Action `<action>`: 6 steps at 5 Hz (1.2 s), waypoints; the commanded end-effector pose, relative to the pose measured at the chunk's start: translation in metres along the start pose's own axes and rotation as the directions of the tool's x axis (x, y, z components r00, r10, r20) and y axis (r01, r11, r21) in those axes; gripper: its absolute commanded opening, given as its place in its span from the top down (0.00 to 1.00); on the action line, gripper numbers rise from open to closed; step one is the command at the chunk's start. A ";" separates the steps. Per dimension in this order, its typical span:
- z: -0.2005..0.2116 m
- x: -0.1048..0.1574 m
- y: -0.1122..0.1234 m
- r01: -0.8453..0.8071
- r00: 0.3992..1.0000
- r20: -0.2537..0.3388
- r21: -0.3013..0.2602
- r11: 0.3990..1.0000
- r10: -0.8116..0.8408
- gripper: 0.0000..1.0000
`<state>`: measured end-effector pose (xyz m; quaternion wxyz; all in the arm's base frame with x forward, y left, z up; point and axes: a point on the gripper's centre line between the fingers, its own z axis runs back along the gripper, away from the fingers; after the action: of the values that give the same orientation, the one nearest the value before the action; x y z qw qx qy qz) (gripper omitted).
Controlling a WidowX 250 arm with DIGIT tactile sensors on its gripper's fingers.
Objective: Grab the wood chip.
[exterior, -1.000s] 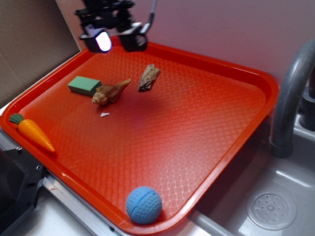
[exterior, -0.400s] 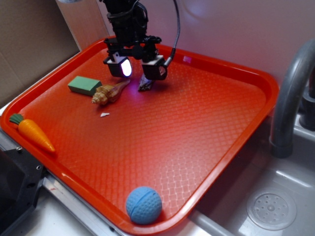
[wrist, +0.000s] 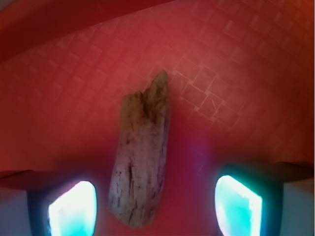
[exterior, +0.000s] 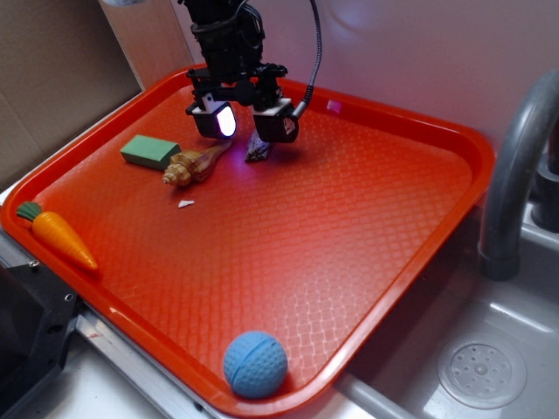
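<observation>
Wood chip (exterior: 258, 149) lies flat near the far edge of the red tray (exterior: 384, 262) in the exterior view, mostly hidden behind the end effector (exterior: 248, 124), which hangs low right over it with its two fingers spread apart and nothing between them. That placement makes sense for a top-down pinch: one finger sits on each side of the chip's narrow width. The glossy seashell (exterior: 194, 164) lies just beside the chip on the near-left, and the green block (exterior: 149, 151) is a little further left, so the left finger has to come down in the narrow gap between shell and chip. A toy carrot (exterior: 59, 235) and a blue ball (exterior: 255, 364) sit well apart.

From the wrist view, the wood chip (wrist: 140, 162) runs lengthwise up the middle, flanked by the two lit fingertips (wrist: 74, 209), neither touching it. It sits slightly nearer the left one, so I judge that closing would nudge it a little before clamping.
</observation>
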<state>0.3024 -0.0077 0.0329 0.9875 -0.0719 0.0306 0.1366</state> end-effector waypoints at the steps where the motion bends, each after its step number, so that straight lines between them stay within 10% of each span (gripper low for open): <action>1: 0.015 0.009 0.004 -0.005 0.999 0.053 -0.016 1.000 0.006 0.00; 2: -0.014 0.016 -0.005 0.009 1.000 0.016 0.019 1.000 -0.010 1.00; 6: -0.001 -0.002 -0.013 0.037 0.997 0.064 0.065 0.997 -0.041 1.00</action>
<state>0.3009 -0.0137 0.0221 0.9896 -0.0331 0.0217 0.1381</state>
